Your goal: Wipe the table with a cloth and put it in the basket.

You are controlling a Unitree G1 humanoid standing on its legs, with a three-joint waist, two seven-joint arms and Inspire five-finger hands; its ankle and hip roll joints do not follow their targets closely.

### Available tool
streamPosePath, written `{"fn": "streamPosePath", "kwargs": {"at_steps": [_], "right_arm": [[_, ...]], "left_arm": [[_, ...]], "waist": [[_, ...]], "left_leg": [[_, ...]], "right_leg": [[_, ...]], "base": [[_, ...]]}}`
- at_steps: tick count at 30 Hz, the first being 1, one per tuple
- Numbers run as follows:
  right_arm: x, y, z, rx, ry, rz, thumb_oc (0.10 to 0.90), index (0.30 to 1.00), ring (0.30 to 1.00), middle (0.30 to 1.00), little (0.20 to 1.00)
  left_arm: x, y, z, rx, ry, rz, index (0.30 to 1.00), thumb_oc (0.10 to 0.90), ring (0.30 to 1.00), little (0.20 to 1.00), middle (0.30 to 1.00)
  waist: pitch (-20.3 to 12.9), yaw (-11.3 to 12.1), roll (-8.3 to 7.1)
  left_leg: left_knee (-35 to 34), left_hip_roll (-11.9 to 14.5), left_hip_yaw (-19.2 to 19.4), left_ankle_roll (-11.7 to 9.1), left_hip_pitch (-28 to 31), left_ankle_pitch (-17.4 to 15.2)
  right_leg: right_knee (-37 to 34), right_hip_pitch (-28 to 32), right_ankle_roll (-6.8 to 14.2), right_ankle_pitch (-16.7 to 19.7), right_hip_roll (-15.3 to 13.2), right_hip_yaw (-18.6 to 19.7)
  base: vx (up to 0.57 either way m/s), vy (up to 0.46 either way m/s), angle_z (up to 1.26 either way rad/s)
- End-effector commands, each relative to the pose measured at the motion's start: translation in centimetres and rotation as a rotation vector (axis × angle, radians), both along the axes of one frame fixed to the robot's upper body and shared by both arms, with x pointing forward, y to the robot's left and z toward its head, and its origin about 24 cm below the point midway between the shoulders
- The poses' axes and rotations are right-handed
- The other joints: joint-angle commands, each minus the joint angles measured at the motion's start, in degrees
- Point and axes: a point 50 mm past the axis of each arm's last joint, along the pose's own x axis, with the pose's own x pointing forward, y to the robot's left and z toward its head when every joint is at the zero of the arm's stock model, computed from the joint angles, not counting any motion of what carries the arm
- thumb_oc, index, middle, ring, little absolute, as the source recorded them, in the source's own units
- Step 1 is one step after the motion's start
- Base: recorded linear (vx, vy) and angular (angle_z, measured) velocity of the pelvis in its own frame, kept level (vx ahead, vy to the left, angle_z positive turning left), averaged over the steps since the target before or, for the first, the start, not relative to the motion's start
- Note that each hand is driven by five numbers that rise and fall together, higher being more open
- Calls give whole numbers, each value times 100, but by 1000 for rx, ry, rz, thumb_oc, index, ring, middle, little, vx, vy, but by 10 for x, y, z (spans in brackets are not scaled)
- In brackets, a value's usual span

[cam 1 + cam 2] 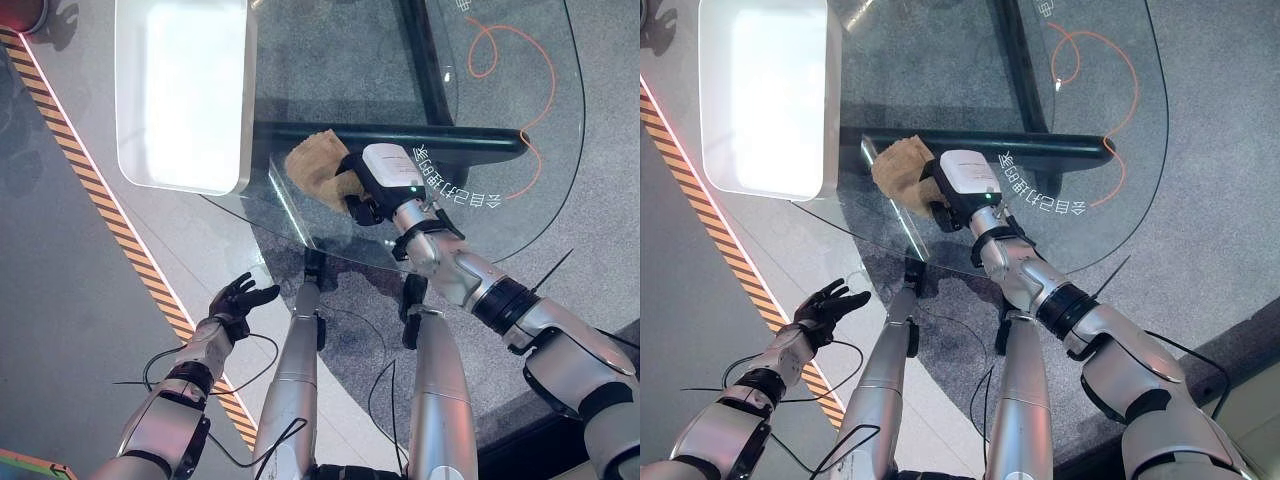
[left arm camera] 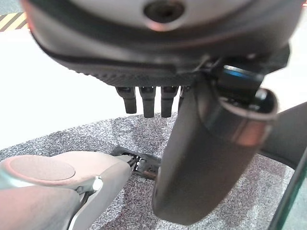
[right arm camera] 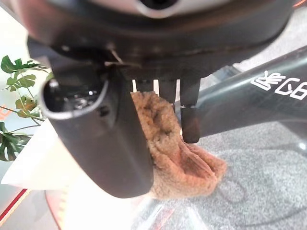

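A tan cloth (image 1: 312, 170) lies bunched on the round glass table (image 1: 500, 110), close to its near-left edge. My right hand (image 1: 385, 172) rests on the cloth's right side. In the right wrist view its thumb (image 3: 105, 143) and fingers (image 3: 189, 120) curl round the cloth (image 3: 182, 163). The white rectangular basket (image 1: 243, 100) stands on the table just left of and beyond the cloth. My left hand (image 1: 238, 297) hangs below table height at the lower left, with relaxed fingers (image 2: 146, 100) holding nothing.
A dark frame bar (image 1: 440, 138) runs under the glass behind the cloth. An orange line printed on the glass curls at the table's far right. A yellow-black striped line (image 1: 100, 200) crosses the floor at left. A leafy plant (image 3: 14, 96) stands nearby.
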Motion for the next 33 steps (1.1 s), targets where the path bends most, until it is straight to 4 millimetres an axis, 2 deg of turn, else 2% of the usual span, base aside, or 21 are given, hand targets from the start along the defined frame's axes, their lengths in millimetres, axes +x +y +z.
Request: {"fn": "streamPosePath", "kwargs": {"at_steps": [1,12,16,17,20,22,24,25,29,30,33], "right_arm": [[-26,47,28,99,-149,246,100,300,300,300,200],[-14,26,36,257,-209,87,100,300,300,300,200],[-11,14,40,352,-227,20,100,300,300,300,200],[-10,11,40,373,-233,3,100,300,300,300,200],[-10,12,41,399,-240,-12,100,300,300,300,200],[-10,11,42,452,-258,-38,100,300,300,300,200],[-10,7,44,502,-280,-61,100,300,300,300,200],[-10,6,44,510,-283,-64,100,300,300,300,200],[-13,-1,53,622,-350,-92,100,300,300,300,200],[-13,-1,52,622,-350,-93,100,300,300,300,200],[-21,-5,64,694,-415,-72,100,300,300,300,200]], "left_arm": [[-6,16,-6,38,45,66,900,800,900,900,900],[-10,22,-7,48,46,110,900,800,900,900,900],[-13,29,-6,47,46,200,900,800,900,900,900],[-11,38,0,76,6,312,900,800,900,900,900],[-8,52,15,69,-69,504,900,800,900,900,900],[2,64,45,91,-209,639,900,800,900,900,900],[11,67,75,60,-363,738,900,800,900,900,900],[12,67,79,61,-383,751,900,800,900,900,900],[18,70,126,4,-614,881,900,800,900,900,900],[18,70,126,4,-615,882,900,800,900,900,900],[16,77,156,-68,-769,956,900,800,900,900,900]], "waist": [[-99,-73,-24],[-99,-73,4],[-99,-78,5],[-99,-78,2],[-99,-67,-8],[-99,-32,-30],[-99,0,-30],[-99,4,-31],[-99,53,-44],[-99,53,-45],[-99,8,-63]], "left_leg": [[568,-652,593,621,188,-790],[646,-645,598,636,139,-803],[696,-648,602,652,99,-812],[710,-644,604,653,83,-814],[725,-635,578,643,69,-835],[768,-639,515,642,40,-850],[735,-645,483,644,57,-859],[733,-647,480,644,58,-858],[727,-665,421,655,46,-870],[727,-665,421,655,46,-870],[717,-650,444,655,24,-881]], "right_leg": [[-1587,394,-30,946,303,-443],[-1505,329,-42,952,285,-435],[-1459,278,-50,960,288,-434],[-1445,262,-58,955,290,-436],[-1409,238,-63,914,299,-406],[-1342,203,-70,897,310,-393],[-1321,207,-68,869,321,-393],[-1321,209,-67,867,322,-394],[-1299,208,-63,860,319,-418],[-1298,208,-63,860,319,-418],[-1308,178,-74,856,335,-396]], "base": [[0,0,0],[0,0,0],[0,0,0],[0,0,0],[0,0,0],[24,-38,0],[8,-22,0],[0,0,0],[7,-30,0],[0,0,0],[0,0,0]]}}
